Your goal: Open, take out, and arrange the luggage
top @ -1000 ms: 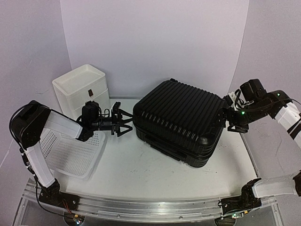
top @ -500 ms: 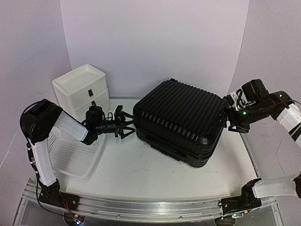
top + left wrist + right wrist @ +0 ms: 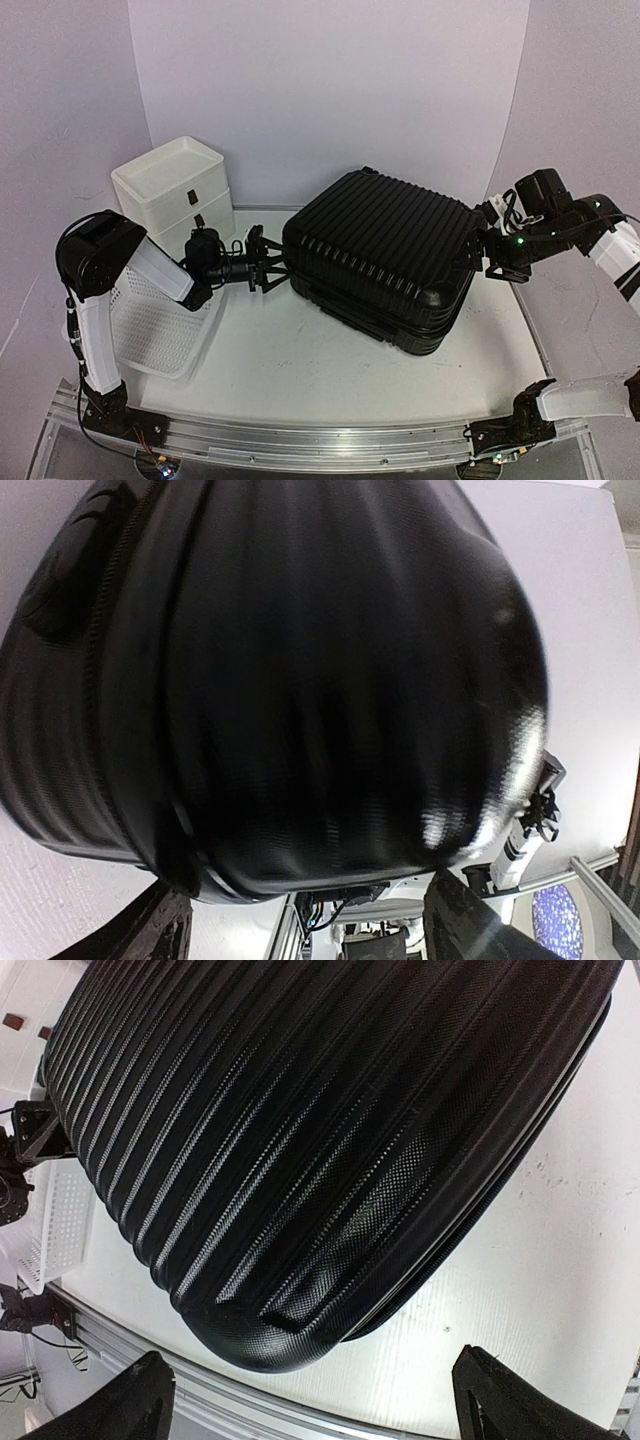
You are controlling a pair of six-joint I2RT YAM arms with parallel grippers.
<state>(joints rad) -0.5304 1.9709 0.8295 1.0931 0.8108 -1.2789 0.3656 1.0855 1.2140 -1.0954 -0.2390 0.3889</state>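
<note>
The luggage (image 3: 380, 255), a big black ribbed hard-shell suitcase, lies shut and flat mid-table. My left gripper (image 3: 272, 268) is level with the suitcase's left corner, its fingers spread and almost touching the shell. In the left wrist view that corner of the luggage (image 3: 300, 680) fills the frame, and the left gripper (image 3: 315, 925) is open around its lower edge. My right gripper (image 3: 480, 257) is open at the suitcase's right side. In the right wrist view the right gripper (image 3: 325, 1400) has bare table between its fingers, with the luggage (image 3: 300, 1140) just beyond.
A white two-drawer box (image 3: 178, 195) stands at the back left. A white perforated basket (image 3: 150, 325) lies in front of it, under my left arm. The metal rail (image 3: 300, 440) runs along the near edge. Walls close in the back and sides.
My left arm has reached further right, bringing its gripper up to the suitcase's left corner, and its jaws have narrowed a little. The right arm and the luggage have hardly moved.
</note>
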